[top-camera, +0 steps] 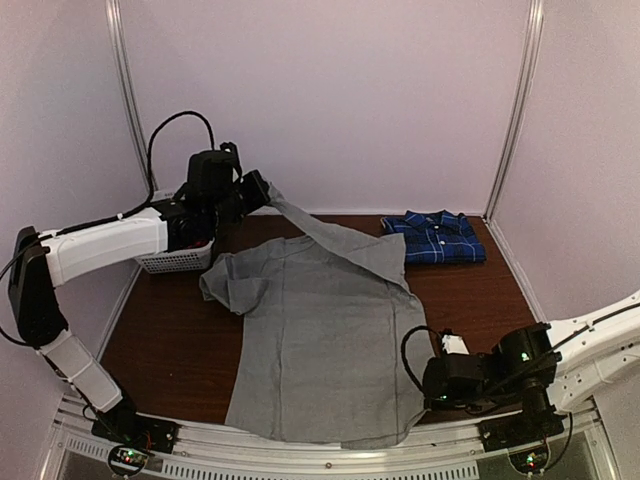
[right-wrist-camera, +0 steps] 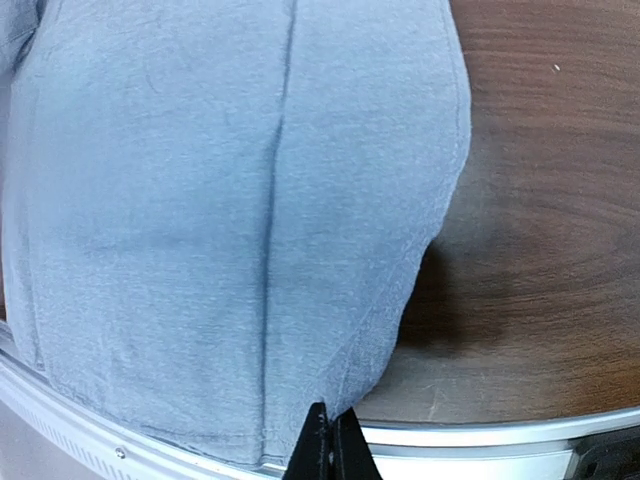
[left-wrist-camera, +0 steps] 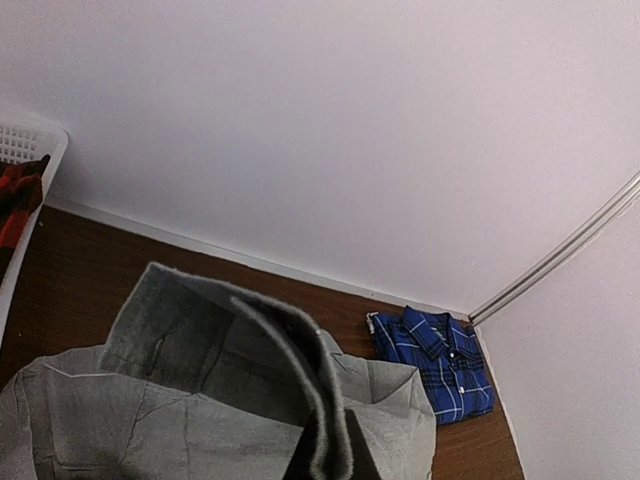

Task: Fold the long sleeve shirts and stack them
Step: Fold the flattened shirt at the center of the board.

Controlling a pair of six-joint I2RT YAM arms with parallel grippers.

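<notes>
The light grey shirt [top-camera: 320, 330] lies spread on the brown table, its hem at the near edge. My left gripper [top-camera: 264, 191] is raised at the back left, shut on one sleeve [top-camera: 330, 235], which stretches up from the shirt. In the left wrist view the grey fabric [left-wrist-camera: 200, 400] folds between the dark fingers of that gripper [left-wrist-camera: 330, 465]. My right gripper [top-camera: 424, 388] is low at the shirt's near right corner. Its fingers [right-wrist-camera: 330, 445] are pressed together on the edge of the grey cloth [right-wrist-camera: 200, 200]. The blue plaid shirt [top-camera: 435, 238] lies folded at the back right, also in the left wrist view [left-wrist-camera: 437, 362].
A white basket [top-camera: 175, 260] stands at the back left under the left arm, with a red and black cloth [left-wrist-camera: 18, 205] inside it. A metal rail [right-wrist-camera: 480, 440] runs along the table's near edge. White walls close in the back and sides.
</notes>
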